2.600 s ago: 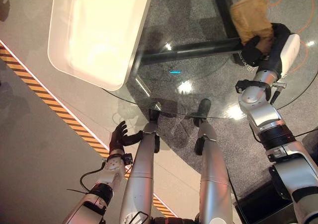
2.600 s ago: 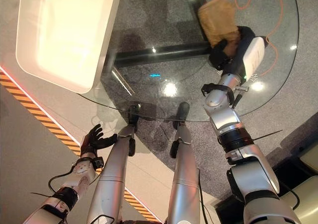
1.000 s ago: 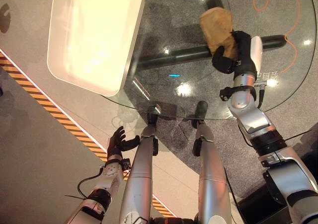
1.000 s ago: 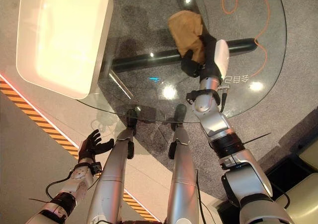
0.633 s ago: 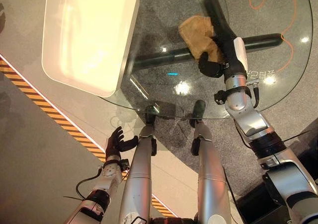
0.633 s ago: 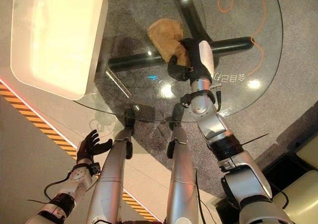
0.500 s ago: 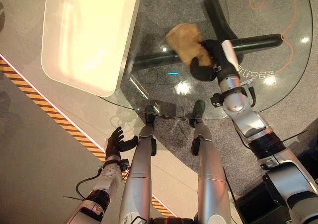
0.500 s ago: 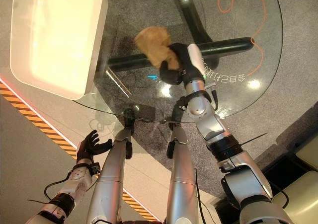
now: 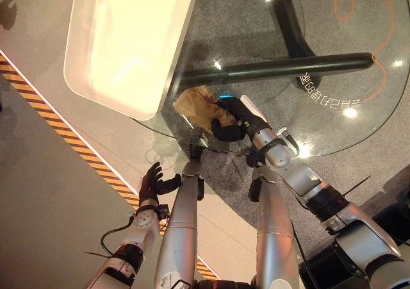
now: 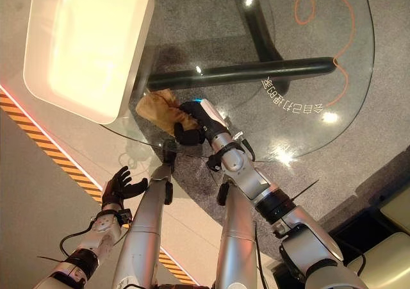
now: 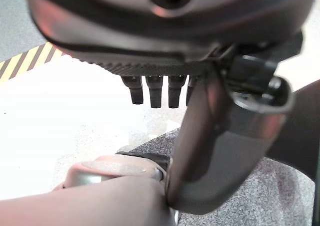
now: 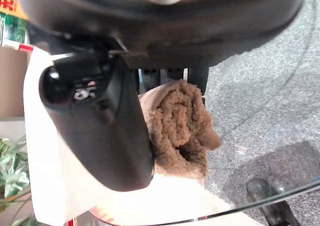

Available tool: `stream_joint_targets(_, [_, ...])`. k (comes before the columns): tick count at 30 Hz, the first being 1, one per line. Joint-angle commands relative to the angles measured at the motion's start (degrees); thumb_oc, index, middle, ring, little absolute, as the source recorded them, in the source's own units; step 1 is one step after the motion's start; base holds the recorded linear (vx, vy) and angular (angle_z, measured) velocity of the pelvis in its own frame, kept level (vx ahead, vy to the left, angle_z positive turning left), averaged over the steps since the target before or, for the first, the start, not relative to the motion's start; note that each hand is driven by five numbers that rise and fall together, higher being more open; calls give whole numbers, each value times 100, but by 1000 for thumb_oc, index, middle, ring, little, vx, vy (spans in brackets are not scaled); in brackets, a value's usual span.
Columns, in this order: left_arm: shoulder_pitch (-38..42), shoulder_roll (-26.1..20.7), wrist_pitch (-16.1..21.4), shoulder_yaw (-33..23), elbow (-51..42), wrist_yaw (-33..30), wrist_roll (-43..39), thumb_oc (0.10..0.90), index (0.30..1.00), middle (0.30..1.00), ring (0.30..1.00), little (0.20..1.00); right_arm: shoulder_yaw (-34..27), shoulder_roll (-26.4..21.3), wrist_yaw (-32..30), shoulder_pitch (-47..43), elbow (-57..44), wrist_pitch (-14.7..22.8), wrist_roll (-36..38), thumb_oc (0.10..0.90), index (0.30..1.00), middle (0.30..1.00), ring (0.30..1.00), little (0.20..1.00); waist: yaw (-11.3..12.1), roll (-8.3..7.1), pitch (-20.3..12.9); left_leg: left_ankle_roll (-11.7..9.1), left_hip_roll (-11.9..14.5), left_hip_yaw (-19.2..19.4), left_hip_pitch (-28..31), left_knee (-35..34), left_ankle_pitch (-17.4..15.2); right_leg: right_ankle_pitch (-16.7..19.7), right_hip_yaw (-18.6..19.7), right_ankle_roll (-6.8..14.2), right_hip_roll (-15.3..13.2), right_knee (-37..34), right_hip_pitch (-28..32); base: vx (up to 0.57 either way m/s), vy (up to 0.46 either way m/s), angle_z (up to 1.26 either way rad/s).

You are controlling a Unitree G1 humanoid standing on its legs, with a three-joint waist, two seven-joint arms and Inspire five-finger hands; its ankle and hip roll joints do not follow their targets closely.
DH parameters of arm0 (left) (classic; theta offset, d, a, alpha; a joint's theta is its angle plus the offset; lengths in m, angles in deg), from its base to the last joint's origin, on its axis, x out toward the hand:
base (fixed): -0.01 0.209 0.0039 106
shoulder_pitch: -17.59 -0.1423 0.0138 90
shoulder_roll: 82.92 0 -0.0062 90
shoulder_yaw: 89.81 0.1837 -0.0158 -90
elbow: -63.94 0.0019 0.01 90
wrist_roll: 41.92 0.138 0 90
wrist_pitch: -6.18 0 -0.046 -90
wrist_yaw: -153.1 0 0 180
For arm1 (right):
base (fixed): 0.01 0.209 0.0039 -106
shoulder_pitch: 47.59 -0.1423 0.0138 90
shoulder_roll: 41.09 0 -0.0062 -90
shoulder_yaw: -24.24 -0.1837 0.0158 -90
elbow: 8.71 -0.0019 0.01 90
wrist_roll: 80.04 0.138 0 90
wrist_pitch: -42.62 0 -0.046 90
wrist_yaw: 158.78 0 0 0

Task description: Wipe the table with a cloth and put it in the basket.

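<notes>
Cloth (image 9: 197, 108): tan, bunched, now at the near-left edge of the glass table (image 9: 359, 119), just beside the white basket (image 9: 122, 45). Over the last seconds it has swept from the far right side across the glass to here. Right hand (image 9: 232, 123) stays clenched around it, fingers and thumb curled on the wad. Left hand (image 9: 154, 180) hangs low by the floor, fingers relaxed, idle. Judgement: wiping pass likely near done; the basket drop not yet made.

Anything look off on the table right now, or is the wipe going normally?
Nothing stands out. The right hand grips the bunched brown cloth on the glass table near its front edge, beside the white basket. No spill or damage shows. The left hand hangs open below the table.
</notes>
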Motion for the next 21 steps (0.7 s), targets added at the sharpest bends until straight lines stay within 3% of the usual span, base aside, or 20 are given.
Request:
stream_joint_targets(1, [-796, 218, 92, 156, -325, -59, 40, 800, 900, 900, 900, 900, -172, -51, -198, 139, -949, 660, 294, 100, 300, 300, 300, 200, -14, 253, -107, 474, -469, 315, 21, -265, 162, -29, -157, -25, 461, 99, -51, 0, 0, 0])
stream_joint_targets(5, [-862, 228, 323, 89, -565, -43, -195, 800, 900, 900, 900, 900, -377, -41, -361, 266, -948, 750, 304, 100, 300, 300, 300, 200, -25, 257, -107, 478, -472, 314, 124, -299, 159, -39, -148, -37, 470, 77, 39, 0, 0, 0])
stream_joint_targets(13, [-1070, 144, 393, -41, -1090, 22, -305, 800, 900, 900, 900, 900, -765, -67, -417, 518, -1026, 861, 295, 100, 300, 300, 300, 200, -34, 235, -107, 472, -458, 298, 506, -447, 176, -58, -146, -56, 490, -23, 421, -44, -24, 0])
stream_joint_targets(14, [-980, 134, 402, -98, -1118, 36, -320, 800, 900, 900, 900, 900, -812, -91, -410, 436, -1042, 863, 298, 100, 300, 300, 300, 200, -59, 216, -107, 495, -472, 333, 349, -507, 376, 119, -181, -101, 466, -109, 290, -112, -29, -1])
stream_joint_targets(21, [-1361, -4, 582, -326, -1591, 460, -591, 800, 900, 900, 900, 900, -1112, -144, -270, 938, -1237, 1046, 507, 100, 300, 300, 300, 200, -31, 148, -107, 487, -452, 304, 989, -736, 383, 7, -239, -122, 482, -200, 962, -55, -38, 1])
